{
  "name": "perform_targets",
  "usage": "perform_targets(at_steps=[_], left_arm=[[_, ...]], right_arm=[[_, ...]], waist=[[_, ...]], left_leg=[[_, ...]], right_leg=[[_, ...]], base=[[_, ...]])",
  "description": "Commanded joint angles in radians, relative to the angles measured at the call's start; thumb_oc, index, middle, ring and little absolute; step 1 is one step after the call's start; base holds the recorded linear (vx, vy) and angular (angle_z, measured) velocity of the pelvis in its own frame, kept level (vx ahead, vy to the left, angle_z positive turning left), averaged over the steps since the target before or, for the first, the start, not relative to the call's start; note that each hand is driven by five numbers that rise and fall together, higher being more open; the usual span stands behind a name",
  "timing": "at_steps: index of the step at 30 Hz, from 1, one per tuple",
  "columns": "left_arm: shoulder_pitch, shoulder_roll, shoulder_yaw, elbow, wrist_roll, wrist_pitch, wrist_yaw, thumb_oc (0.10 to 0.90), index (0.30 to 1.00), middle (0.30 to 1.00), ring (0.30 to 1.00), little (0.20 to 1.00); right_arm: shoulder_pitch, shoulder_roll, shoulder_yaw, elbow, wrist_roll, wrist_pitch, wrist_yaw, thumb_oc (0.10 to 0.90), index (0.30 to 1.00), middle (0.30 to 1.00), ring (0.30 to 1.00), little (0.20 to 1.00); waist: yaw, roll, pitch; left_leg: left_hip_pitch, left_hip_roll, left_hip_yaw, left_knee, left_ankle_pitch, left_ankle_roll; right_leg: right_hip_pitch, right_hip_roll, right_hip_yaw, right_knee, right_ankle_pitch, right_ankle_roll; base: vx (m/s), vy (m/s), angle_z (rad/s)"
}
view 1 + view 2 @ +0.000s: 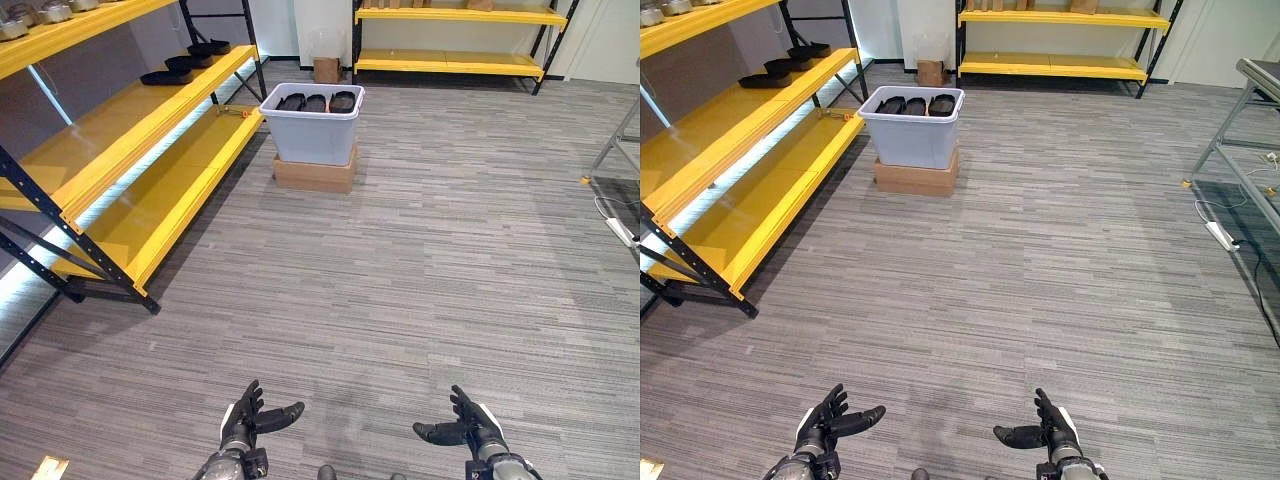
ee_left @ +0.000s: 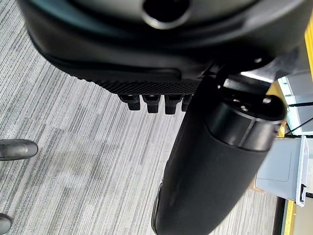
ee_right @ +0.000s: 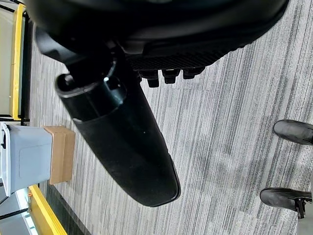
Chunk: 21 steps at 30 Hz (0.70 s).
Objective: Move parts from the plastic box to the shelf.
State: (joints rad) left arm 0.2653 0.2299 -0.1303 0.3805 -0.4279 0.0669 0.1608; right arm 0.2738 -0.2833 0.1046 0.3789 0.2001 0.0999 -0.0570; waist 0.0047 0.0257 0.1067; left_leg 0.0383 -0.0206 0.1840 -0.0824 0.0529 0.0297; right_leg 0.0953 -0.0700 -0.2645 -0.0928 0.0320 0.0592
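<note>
My left hand and right hand hang empty, fingers loosely spread. The plastic box sits at twelve o'clock; I should approach squarely, stopping close.

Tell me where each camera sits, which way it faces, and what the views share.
Left eye view: on the head, looking down and forward over the floor to the plastic box and yellow shelf; the left hand and right hand are both open.
Right eye view: same head, slightly offset, same scene.
Left wrist view: along the left hand's dark bulk toward the floor, box at the edge.
Right wrist view: along the right hand toward the floor, cardboard base under the box.
Shared: all four views show the box.
</note>
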Motion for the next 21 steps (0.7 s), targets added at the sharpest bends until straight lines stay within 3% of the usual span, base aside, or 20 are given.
perform_targets(at_steps=[1,21], left_arm=[[-0.061,0.028,0.049,-0.053,-0.014,-0.070,-0.009,0.900,1.000,1.000,1.000,1.000],[-0.060,0.034,0.055,-0.051,0.004,-0.064,-0.010,0.900,1.000,1.000,1.000,1.000]], right_arm=[[-0.060,-0.018,-0.005,-0.049,0.010,-0.073,-0.011,0.900,1.000,1.000,1.000,1.000],[-0.059,-0.021,-0.014,-0.053,0.010,-0.067,-0.016,0.900,1.000,1.000,1.000,1.000]], waist=[[0.009,-0.034,-0.006],[0.006,-0.034,-0.008]], left_leg=[[0.038,0.111,-0.051,-0.005,-0.032,-0.097],[0.052,0.109,-0.043,-0.005,-0.042,-0.093]], right_leg=[[0.032,-0.091,0.000,0.012,-0.012,0.089],[0.037,-0.093,0.004,0.014,-0.014,0.092]], base=[[0.00,0.000,0.00],[0.00,0.000,0.00]])
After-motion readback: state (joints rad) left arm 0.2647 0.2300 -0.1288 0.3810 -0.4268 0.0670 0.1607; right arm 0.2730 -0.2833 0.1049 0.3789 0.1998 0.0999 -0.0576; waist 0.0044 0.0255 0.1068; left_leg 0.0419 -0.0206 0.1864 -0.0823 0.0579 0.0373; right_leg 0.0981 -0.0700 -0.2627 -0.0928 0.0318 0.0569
